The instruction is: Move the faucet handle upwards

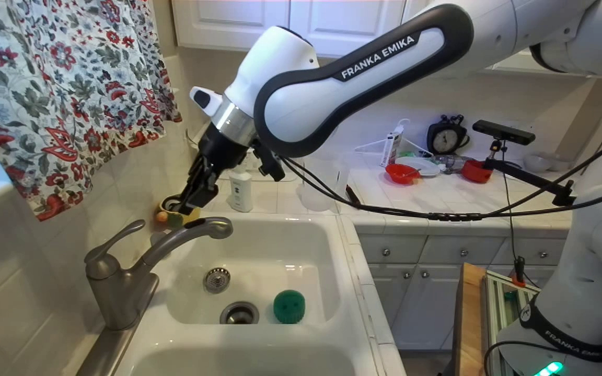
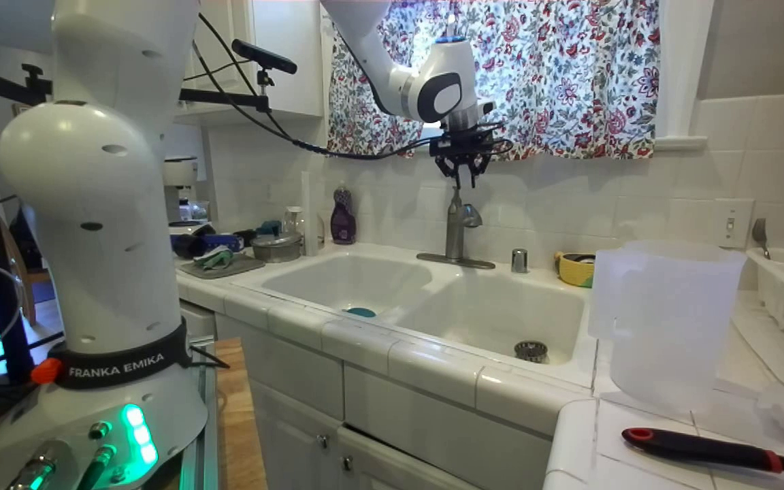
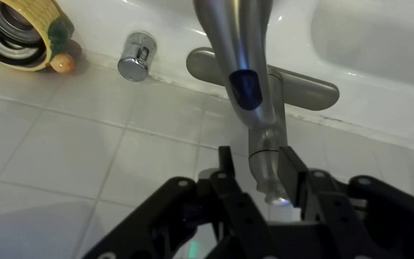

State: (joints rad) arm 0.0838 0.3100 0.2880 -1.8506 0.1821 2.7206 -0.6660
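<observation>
one faucet handle [image 1: 114, 242] tops one faucet [image 1: 115, 300], slanting up on the same side as the one spout [image 1: 178, 239]. the jaws stand parted, a gap showing between their two fingertips [image 3: 289, 172], apart from the handle; in the wrist view one of them overlaps it. the sink [image 1: 350, 303] has two basins [image 1: 280, 256]; in an exterior view the far one shows one strainer [image 1: 217, 280], one drain [image 1: 240, 313] and one green scrubber [image 1: 289, 307]. on the tiled surface [image 1: 411, 198] beyond are two red dishes [image 1: 400, 177].
</observation>
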